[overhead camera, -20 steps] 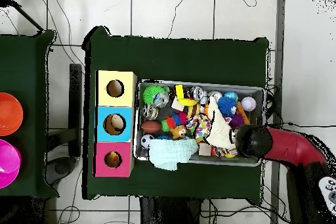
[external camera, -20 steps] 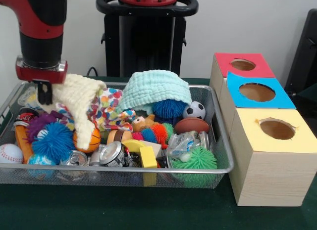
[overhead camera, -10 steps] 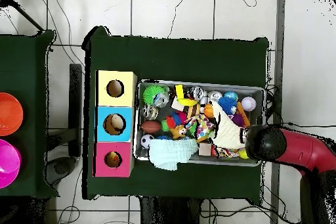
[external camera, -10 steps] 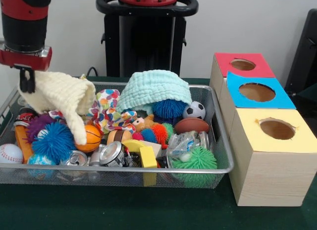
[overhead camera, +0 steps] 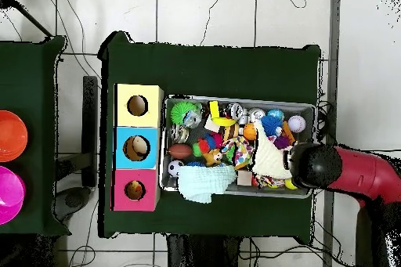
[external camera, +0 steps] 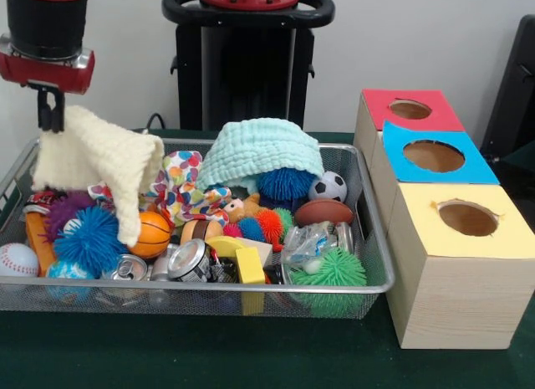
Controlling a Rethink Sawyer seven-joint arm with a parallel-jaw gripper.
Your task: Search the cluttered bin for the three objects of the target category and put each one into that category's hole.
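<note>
The wire bin point(external camera: 368, 238) is packed throughout — a mint cloth point(external camera: 261, 152) mounds over its middle; all three box holes point(external camera: 433, 156) stand unobstructed.

Arm point(external camera: 46, 25) cut off above

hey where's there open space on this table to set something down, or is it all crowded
Free: the green table strip in front of the wire bin, and in the overhead view the cloth beyond the bin's long sides. Crowded: the bin is packed with toys and cans, the gripper holds a cream cloth over one end, and the three boxes stand against the other.
</note>
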